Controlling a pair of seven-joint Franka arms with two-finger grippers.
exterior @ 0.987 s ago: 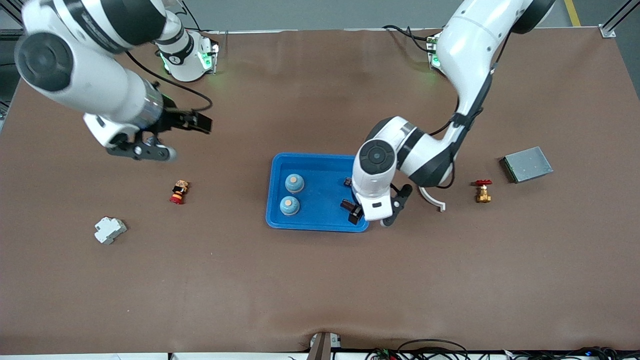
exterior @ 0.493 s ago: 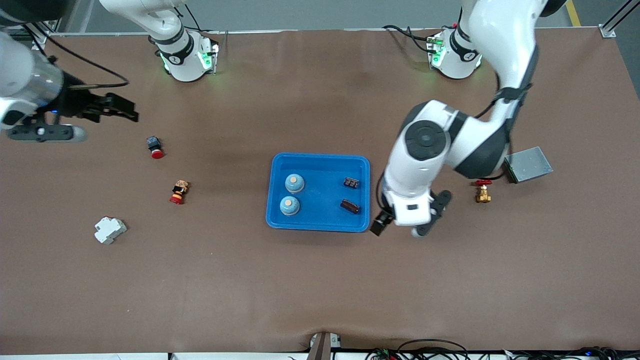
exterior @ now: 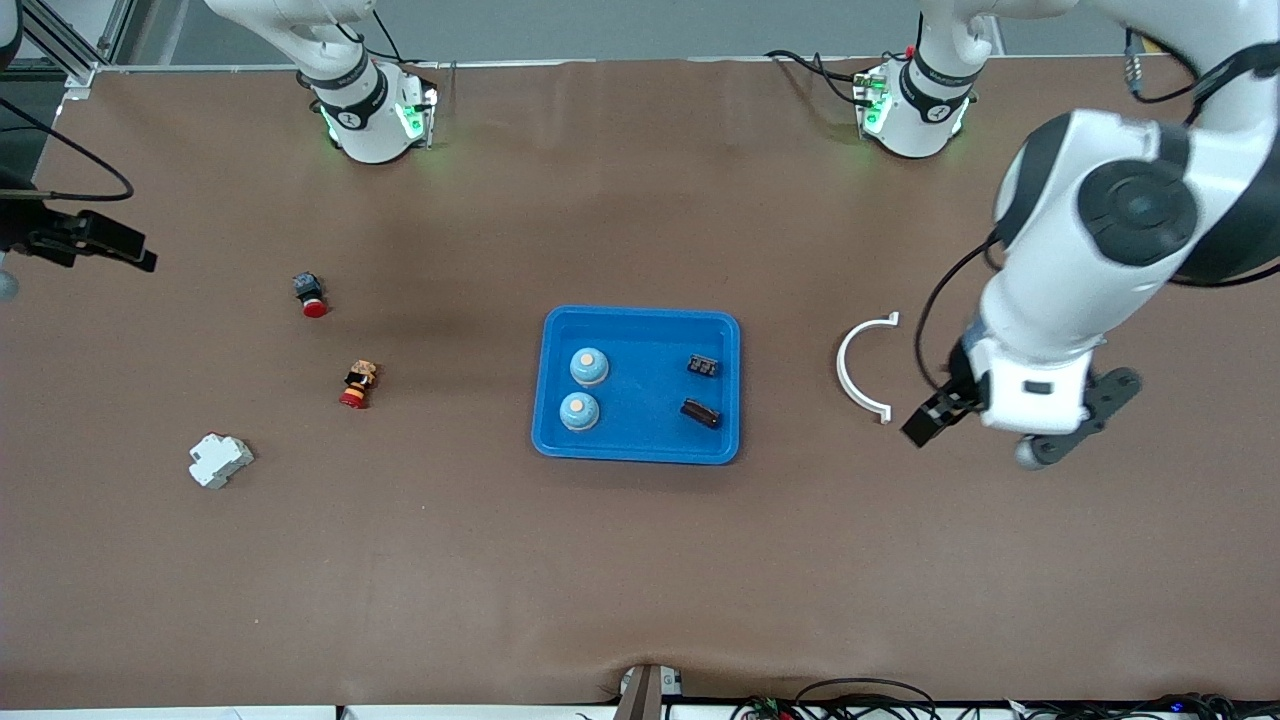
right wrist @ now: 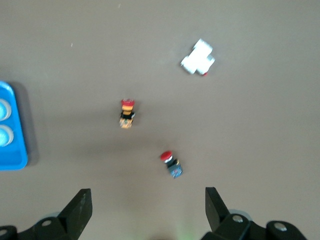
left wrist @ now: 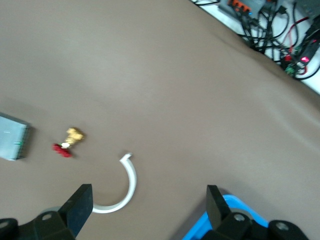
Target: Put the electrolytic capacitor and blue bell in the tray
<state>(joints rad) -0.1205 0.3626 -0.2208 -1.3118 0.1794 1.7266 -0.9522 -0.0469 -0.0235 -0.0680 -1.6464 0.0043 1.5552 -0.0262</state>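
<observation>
The bright-blue tray (exterior: 645, 392) lies in the middle of the table. In it stand two blue bells (exterior: 589, 366) (exterior: 579, 411) toward the right arm's end. Two small dark capacitors (exterior: 703, 365) (exterior: 700, 412) lie in it toward the left arm's end. My left gripper (exterior: 938, 417) (left wrist: 147, 210) is open and empty, over bare table beside a white C-shaped ring (exterior: 862, 365). My right gripper (exterior: 105, 242) (right wrist: 147, 210) is open and empty at the right arm's end of the table. A tray corner (left wrist: 197, 232) and the tray's edge (right wrist: 12, 145) show in the wrist views.
Toward the right arm's end lie a red push button (exterior: 310, 294), a small red and yellow part (exterior: 357, 385) and a white breaker (exterior: 219, 459). The left wrist view shows the ring (left wrist: 131, 180), a brass valve with a red handle (left wrist: 70, 140) and a grey metal box (left wrist: 12, 143).
My left gripper let go of a dark capacitor in the tray and swung away toward the left arm's end. My right gripper drew back to the table's end, uncovering the red button.
</observation>
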